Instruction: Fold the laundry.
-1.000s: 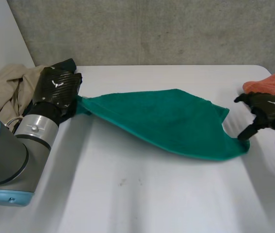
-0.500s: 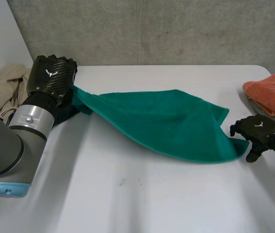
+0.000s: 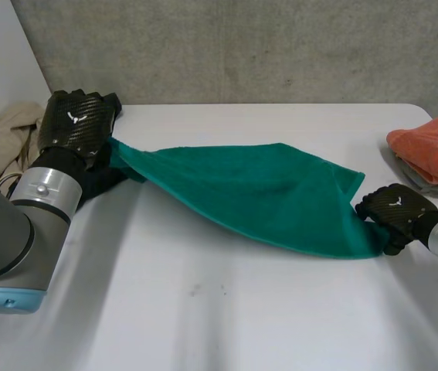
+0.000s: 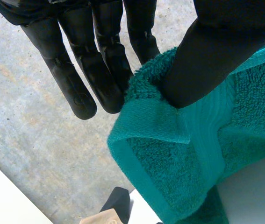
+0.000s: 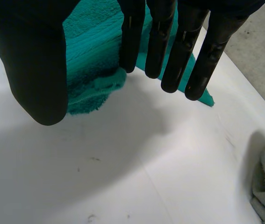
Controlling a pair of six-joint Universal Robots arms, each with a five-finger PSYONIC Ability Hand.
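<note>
Caught mid-task: the green towel [image 3: 273, 197], slung in one long band over the white table [image 3: 203, 309], with its long axis from the upper left of the frame down to the right of centre.

Left end held up off the table, pinched at its hemmed corner by the left hand [image 3: 76, 124] in the upper left. Seen close in the left wrist view: thumb [image 4: 216, 51] clamped onto the towel's border [image 4: 179, 154] against straight fingers [image 4: 99, 70].

Right end sagged onto the table, touching the right hand [image 3: 392, 209] at the right of the frame. Seen in the right wrist view: fingers [image 5: 179, 46] straight, parted from the thumb, with nothing in their grasp. Loose towel corner [image 5: 88, 70] flat on the table under the fingertips, partly between fingers and thumb.

Judged the coming move to hang on that one relation: free corner directly ahead of the right hand, far nearer to it than to the left, and not yet gripped. Likely needed a closing pinch there before any pull along the towel's length.

Further out: a folded orange cloth [image 3: 431, 147] atop a grey one [image 3: 435, 185] at the right edge, near the right hand. Also a heap of beige clothing [image 3: 2, 139] at the left edge, beside the left arm.
</note>
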